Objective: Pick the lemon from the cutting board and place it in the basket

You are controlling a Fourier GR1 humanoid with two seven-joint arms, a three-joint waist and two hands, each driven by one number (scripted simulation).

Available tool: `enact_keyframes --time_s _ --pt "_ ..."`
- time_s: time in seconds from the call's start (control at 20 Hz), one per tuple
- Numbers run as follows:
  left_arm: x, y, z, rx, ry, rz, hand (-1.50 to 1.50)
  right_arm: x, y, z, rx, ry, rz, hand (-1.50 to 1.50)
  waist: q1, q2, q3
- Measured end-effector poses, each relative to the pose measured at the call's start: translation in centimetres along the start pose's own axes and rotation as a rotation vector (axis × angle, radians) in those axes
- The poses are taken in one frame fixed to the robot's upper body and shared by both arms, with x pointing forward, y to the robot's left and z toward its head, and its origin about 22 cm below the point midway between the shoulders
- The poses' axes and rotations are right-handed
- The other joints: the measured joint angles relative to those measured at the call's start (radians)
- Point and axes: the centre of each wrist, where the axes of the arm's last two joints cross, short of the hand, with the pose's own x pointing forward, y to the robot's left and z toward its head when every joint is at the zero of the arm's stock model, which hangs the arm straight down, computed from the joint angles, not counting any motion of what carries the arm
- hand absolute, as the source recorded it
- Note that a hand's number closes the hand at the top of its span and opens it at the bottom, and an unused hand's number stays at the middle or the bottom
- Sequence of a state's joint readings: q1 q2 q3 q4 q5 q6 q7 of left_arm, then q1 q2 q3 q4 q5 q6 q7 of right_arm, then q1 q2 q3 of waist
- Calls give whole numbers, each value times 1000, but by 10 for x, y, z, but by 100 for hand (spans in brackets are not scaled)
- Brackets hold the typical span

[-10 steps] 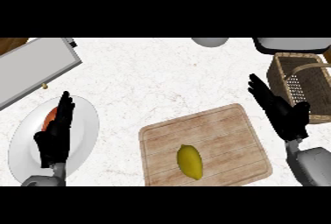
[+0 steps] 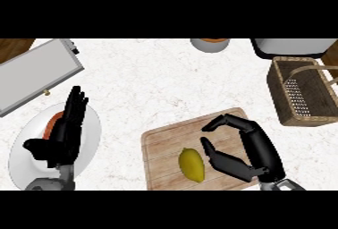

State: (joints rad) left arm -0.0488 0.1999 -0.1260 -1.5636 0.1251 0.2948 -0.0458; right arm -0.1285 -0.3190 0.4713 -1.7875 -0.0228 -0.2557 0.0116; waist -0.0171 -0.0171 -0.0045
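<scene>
Head view: lemon (image 2: 191, 164) lies near the cutting board's (image 2: 171, 138) front edge, untouched. Right hand (image 2: 244, 154) is just beside it on the right, fingers half curled in a C, holding nothing. To grasp well: slide left, straddle the lemon's middle, then curl. Basket (image 2: 280, 96) waits by the counter's right edge. Left hand (image 2: 63, 134) rests open over the plate (image 2: 92, 129).

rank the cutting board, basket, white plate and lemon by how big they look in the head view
1. cutting board
2. white plate, partly hidden by the left hand, so its place above the basket is unsure
3. basket, cut off by the right edge
4. lemon
</scene>
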Motion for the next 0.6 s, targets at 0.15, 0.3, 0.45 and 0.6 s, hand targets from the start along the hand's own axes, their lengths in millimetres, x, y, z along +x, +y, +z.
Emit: enact_keyframes --time_s 0.15,0.3,0.45,0.6 --pt "2 -3 3 -21 -1 23 0 5 49 13 -48 -4 39 -150 1 -1 -1" --pt "5 0 4 -23 -7 31 0 7 76 20 -159 39 110 -150 -4 -4 -2" --pt "4 2 7 -11 -5 34 0 -2 74 25 -260 112 257 -150 -24 -9 -6" --pt "6 8 7 6 -2 25 0 -10 61 30 -324 200 412 -150 -45 -12 -10"
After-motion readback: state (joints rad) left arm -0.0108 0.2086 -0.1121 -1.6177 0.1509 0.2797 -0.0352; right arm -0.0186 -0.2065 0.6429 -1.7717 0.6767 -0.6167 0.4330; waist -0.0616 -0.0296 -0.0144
